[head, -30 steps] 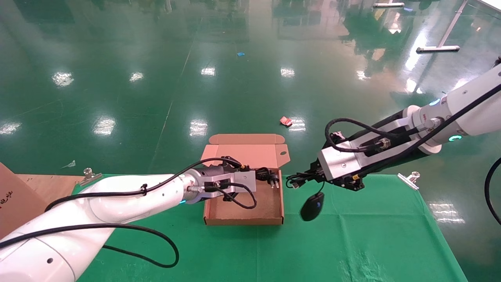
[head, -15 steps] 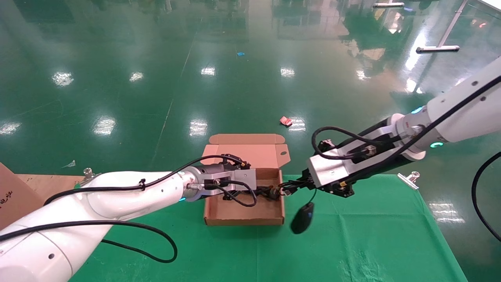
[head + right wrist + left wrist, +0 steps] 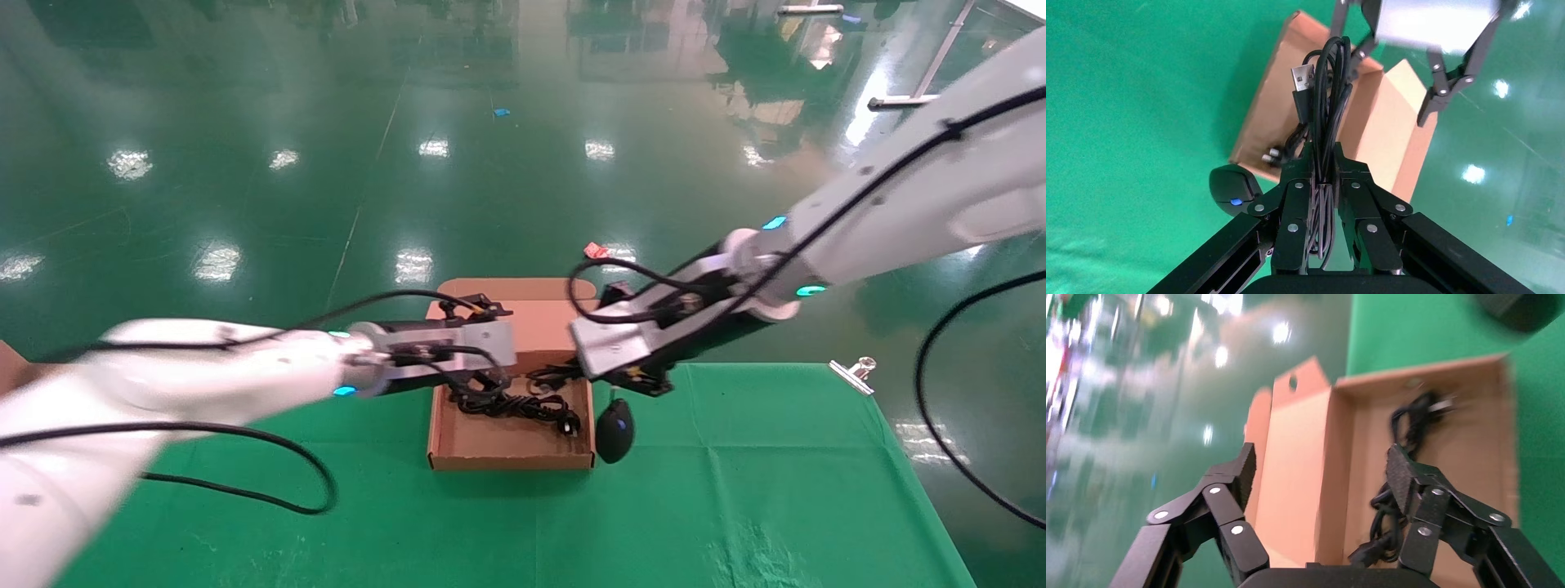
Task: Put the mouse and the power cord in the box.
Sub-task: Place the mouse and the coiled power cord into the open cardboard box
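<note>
Head view: one box (image 3: 510, 445) sits on the green table (image 3: 735, 490). One power cord (image 3: 508, 403) lies inside it. One mouse (image 3: 614, 430) hangs just beside the box.

Left wrist view: the left end effector (image 3: 1324, 471) is wide apart, holding nothing.

Right wrist view: the right end effector (image 3: 1322, 160) is clamped on the mouse's thin cable (image 3: 1325, 92). No writing can be read.

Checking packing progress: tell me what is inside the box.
The power cord lies coiled in the box. The mouse hangs outside its right wall by its cable. The left pincer hides the box's left part.
</note>
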{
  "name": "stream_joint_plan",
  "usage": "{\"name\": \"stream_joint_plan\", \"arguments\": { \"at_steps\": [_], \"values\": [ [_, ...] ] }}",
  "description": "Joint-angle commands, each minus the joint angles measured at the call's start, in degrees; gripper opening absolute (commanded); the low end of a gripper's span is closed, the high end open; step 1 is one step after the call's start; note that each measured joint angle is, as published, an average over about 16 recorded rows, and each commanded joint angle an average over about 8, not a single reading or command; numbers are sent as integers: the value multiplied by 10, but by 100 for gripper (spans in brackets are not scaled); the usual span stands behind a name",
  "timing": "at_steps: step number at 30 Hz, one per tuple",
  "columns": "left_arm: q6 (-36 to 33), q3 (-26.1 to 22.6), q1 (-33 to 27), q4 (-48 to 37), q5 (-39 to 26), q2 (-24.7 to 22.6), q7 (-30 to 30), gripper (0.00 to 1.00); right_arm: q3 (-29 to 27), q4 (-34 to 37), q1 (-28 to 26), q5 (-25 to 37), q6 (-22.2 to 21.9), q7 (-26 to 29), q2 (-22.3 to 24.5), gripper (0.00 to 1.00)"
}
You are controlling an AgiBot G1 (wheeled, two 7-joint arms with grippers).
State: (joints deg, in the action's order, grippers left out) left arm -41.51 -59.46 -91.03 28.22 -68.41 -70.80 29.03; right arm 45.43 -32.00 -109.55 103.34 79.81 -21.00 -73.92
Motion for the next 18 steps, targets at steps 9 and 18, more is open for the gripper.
{"name": "stream_joint_plan", "arguments": {
  "at_steps": [9,18],
  "values": [
    [-134,50,0,22,74,119,95,100,42,11,11,-18,-70,5,-47,0],
    [-170,55,21,38,81,198,110,100,140,-55,73,-66,-243,48,-50,0]
  ]
}}
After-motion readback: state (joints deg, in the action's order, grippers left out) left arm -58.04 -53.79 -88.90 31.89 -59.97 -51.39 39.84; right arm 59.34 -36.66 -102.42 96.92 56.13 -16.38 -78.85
